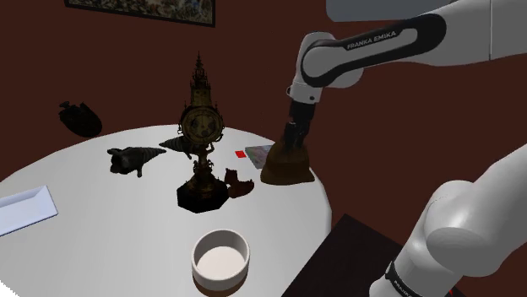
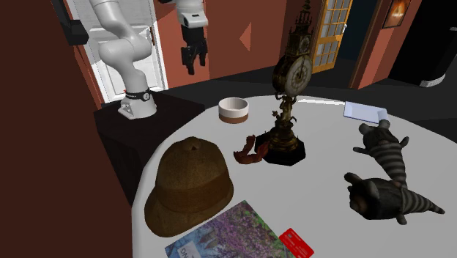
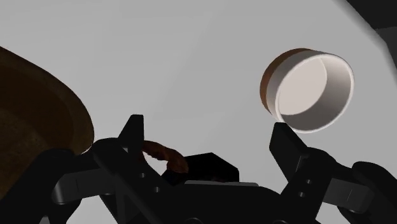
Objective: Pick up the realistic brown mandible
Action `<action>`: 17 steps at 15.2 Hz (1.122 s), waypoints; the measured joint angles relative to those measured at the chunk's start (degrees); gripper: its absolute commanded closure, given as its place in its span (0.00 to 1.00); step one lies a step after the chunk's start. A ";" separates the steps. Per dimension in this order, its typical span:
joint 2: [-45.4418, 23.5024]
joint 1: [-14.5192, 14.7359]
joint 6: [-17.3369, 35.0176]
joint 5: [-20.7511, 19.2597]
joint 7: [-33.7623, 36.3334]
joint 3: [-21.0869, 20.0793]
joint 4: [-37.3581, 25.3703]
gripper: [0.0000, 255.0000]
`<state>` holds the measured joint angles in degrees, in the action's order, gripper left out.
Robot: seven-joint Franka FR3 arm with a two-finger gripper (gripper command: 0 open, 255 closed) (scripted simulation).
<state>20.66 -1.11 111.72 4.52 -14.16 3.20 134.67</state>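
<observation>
One clock (image 2: 291, 73), one bowl (image 2: 235, 110), one hat (image 2: 192, 183)

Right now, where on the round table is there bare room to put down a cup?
The widest bare patch lies between the white bowl, the flat white tray and the clock. A smaller one lies between bowl and brown helmet. Around the mandible, clock and helmet stand close: crowded.

"FRANKA EMIKA" along the arm (image 1: 377, 40), possibly repeated lower down.
</observation>
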 measured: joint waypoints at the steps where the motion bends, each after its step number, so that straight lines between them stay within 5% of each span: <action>1: -1.86 -0.04 1.29 0.06 -0.75 0.31 -0.67 0.00; 17: -35.71 -0.44 19.86 5.04 -10.89 1.27 -16.86 0.00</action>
<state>-15.05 -1.55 131.57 9.56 -25.05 4.47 117.81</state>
